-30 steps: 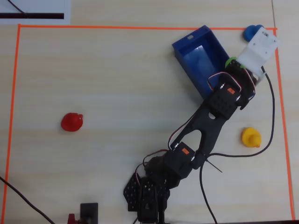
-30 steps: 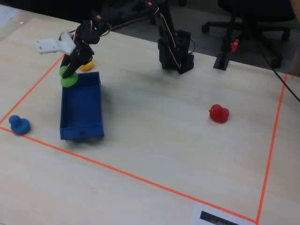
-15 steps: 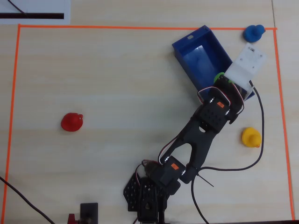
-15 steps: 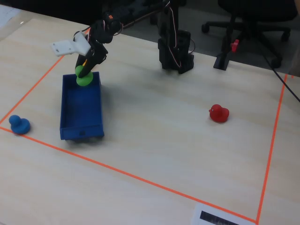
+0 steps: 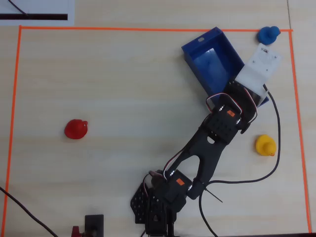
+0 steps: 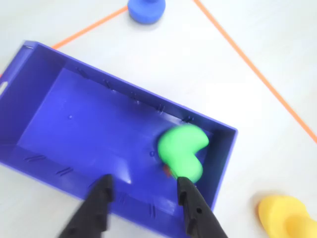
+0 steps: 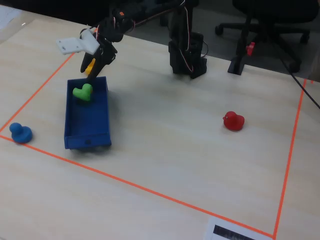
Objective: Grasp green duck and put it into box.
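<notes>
1. Gripper (image 6: 143, 198) fingers stand apart with nothing between them — in the wrist view the two black fingertips (image 6: 101, 191) hang over the near long wall of the box (image 6: 59, 124), one at either side of a bare stretch of blue floor.
2. Green duck (image 6: 181, 151) lies inside the box, on its floor, just beyond the right-hand fingertip in the wrist view and close to the short end wall on the right; it is free of both fingers and looks tipped on its side.
3. In the fixed view the green duck (image 7: 83, 92) sits in the far end of the box (image 7: 86, 131), directly below the gripper (image 7: 95, 67), which hovers above that end's rim.
4. Overhead, the arm covers the near end of the box (image 5: 197, 48), so the duck cannot be seen there.
5. Yellow duck (image 6: 287, 218) rests on the table outside the box, to the right of the gripper in the wrist view — well clear of the fingers.
6. Blue duck (image 6: 146, 10) sits beyond the box's far long wall, beside the orange tape line (image 6: 257, 74).
7. Red duck (image 7: 233, 121) stands far from the gripper, across the table (image 7: 175, 150).
</notes>
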Robot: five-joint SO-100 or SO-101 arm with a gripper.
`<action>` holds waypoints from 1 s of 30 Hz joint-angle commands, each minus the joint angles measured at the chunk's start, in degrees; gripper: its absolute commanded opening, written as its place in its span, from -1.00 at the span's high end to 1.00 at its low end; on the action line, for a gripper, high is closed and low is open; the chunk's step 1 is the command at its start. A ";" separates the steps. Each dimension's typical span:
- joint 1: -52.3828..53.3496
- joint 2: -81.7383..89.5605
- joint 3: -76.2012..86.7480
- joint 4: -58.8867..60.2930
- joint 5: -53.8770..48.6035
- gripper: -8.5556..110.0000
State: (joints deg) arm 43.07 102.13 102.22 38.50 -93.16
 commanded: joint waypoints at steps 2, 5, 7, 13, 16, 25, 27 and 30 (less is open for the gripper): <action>-4.04 12.48 5.36 4.57 0.53 0.81; -9.67 22.24 12.30 8.26 1.23 0.85; -14.24 29.44 17.31 11.25 1.49 0.85; -28.92 55.81 39.20 21.09 -3.25 0.85; -34.98 68.12 49.22 30.59 -3.34 0.85; -44.38 81.39 64.69 40.96 -2.99 0.85; -44.38 83.58 67.24 40.43 -3.34 0.85; -44.03 85.34 70.93 37.88 -3.52 0.85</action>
State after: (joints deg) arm -1.32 186.94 170.51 78.31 -95.80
